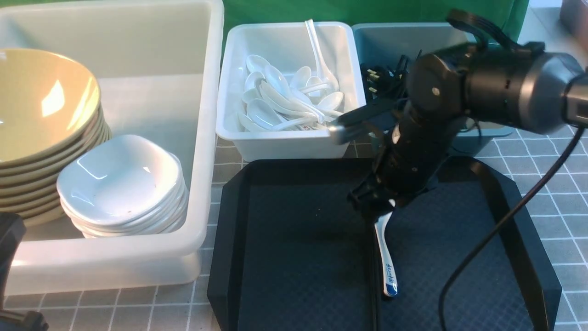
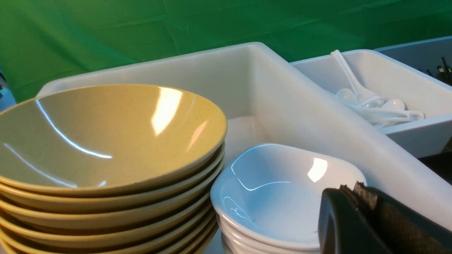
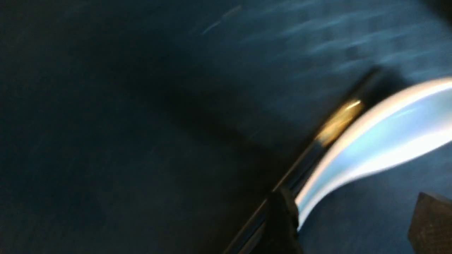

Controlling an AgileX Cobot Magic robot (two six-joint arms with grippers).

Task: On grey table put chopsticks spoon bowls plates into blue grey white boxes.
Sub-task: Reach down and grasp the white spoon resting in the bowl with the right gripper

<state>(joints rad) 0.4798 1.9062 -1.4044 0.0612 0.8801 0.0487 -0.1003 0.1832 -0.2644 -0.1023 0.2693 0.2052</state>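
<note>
A white spoon point(image 1: 388, 266) with a blue handle tip lies on the black tray point(image 1: 298, 239). My right gripper point(image 1: 372, 204) hangs just over its scoop end, which the arm hides. In the right wrist view the gripper point(image 3: 356, 225) is open. The blurred spoon point(image 3: 381, 134) lies by one finger point(image 3: 282, 218), beside a black chopstick point(image 3: 337, 121) with a gold band. More chopsticks point(image 1: 383, 76) lie in the blue-grey bin point(image 1: 390, 37). Tan bowls point(image 1: 41, 115) and white plates point(image 1: 119, 184) are stacked in the large off-white tub point(image 1: 202, 138). My left gripper point(image 2: 356, 188) is shut and empty at the tub's front left.
The small white bin point(image 1: 294, 147) holds several white spoons and stands behind the tray, next to the blue-grey bin. The grey table point(image 1: 551, 174) shows to the right of the tray. A black cable point(image 1: 505, 220) from the right arm crosses the tray's right side.
</note>
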